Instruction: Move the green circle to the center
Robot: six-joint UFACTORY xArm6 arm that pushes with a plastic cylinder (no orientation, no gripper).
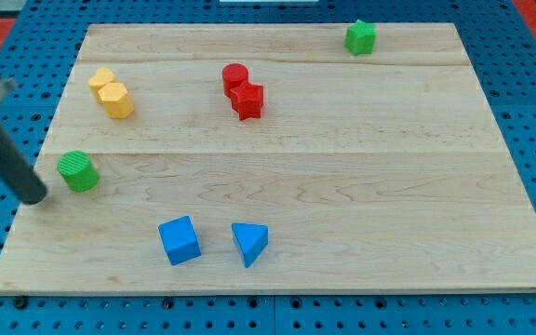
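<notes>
The green circle (79, 171) is a short green cylinder near the left edge of the wooden board (361, 186), about halfway down. My tip (35, 197) is the lower end of a dark rod that comes in from the view's upper left. It sits just left of and slightly below the green circle, a small gap apart.
A green star-like block (360, 37) is at the top right. A red cylinder (235, 77) touches a red star-like block (247, 100) at upper centre. Two yellow blocks (111, 92) sit together at upper left. A blue cube (180, 240) and a blue triangle (249, 243) lie at the bottom.
</notes>
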